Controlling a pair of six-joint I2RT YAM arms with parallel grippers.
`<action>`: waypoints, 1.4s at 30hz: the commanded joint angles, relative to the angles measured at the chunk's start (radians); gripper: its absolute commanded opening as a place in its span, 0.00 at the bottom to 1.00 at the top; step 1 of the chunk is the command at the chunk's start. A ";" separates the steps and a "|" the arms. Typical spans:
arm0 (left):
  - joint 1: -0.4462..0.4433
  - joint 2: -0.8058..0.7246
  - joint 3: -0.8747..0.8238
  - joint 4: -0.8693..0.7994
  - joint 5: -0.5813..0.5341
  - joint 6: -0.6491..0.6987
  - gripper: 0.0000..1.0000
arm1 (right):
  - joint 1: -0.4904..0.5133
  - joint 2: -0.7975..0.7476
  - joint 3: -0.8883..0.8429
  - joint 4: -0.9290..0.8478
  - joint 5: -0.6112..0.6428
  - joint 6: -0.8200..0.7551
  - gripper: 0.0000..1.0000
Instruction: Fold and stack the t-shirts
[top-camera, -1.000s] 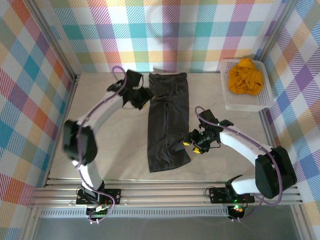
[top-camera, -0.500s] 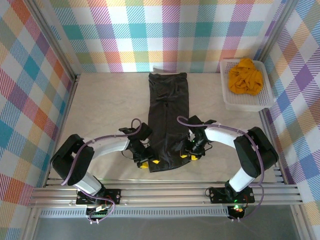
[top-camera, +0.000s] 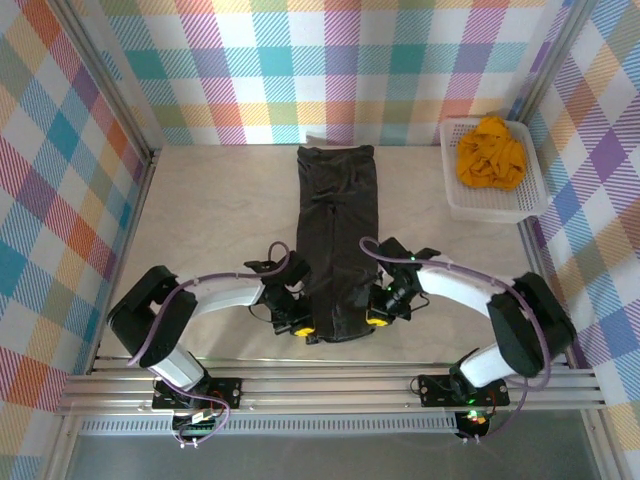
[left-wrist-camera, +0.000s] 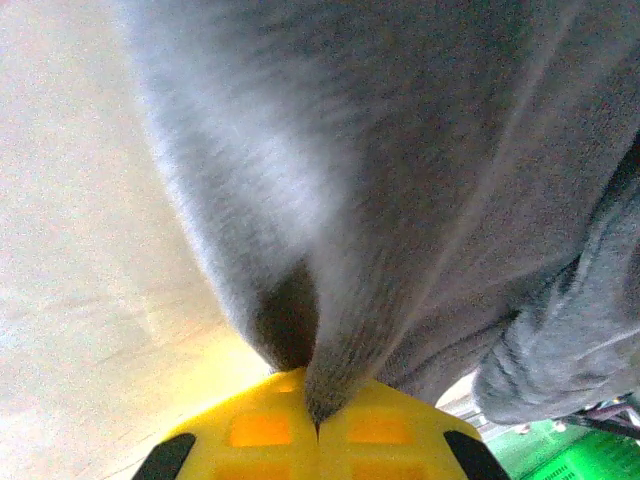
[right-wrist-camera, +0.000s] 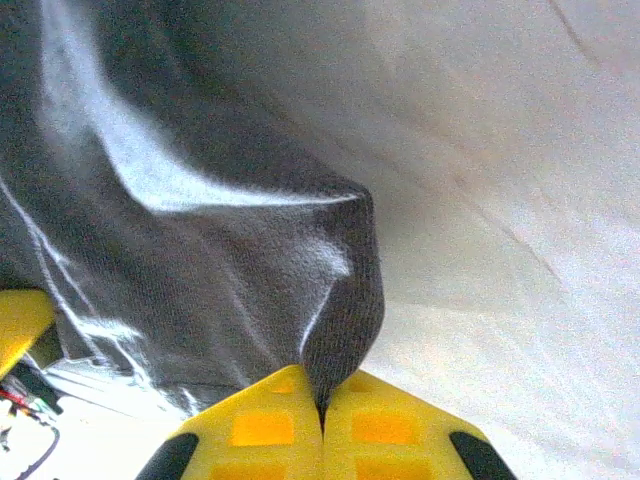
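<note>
Left gripper (left-wrist-camera: 318, 425): yellow jaws pinched together on thin fold of charcoal-grey t-shirt (top-camera: 338, 230), near-left corner. Right gripper (right-wrist-camera: 322, 405): same deal, clamped on near-right corner. Shirt lies as long narrow strip down middle of table (top-camera: 200, 220). Mustard-orange t-shirt (top-camera: 490, 152) bunched in white basket (top-camera: 452, 205), far right. Risk imo: both bites look shallow, just edge of cloth, so corner could slip out on lift. Uneven pull between arms would skew fold.
</note>
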 joint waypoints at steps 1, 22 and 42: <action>-0.013 -0.092 -0.071 -0.093 0.043 0.011 0.00 | 0.004 -0.076 -0.082 -0.094 -0.063 0.081 0.00; 0.166 -0.188 0.161 -0.152 -0.086 -0.108 0.00 | -0.156 -0.029 0.216 -0.149 -0.033 0.167 0.00; 0.468 0.550 0.942 -0.147 -0.099 0.033 0.53 | -0.373 0.751 1.118 -0.241 0.005 -0.014 0.39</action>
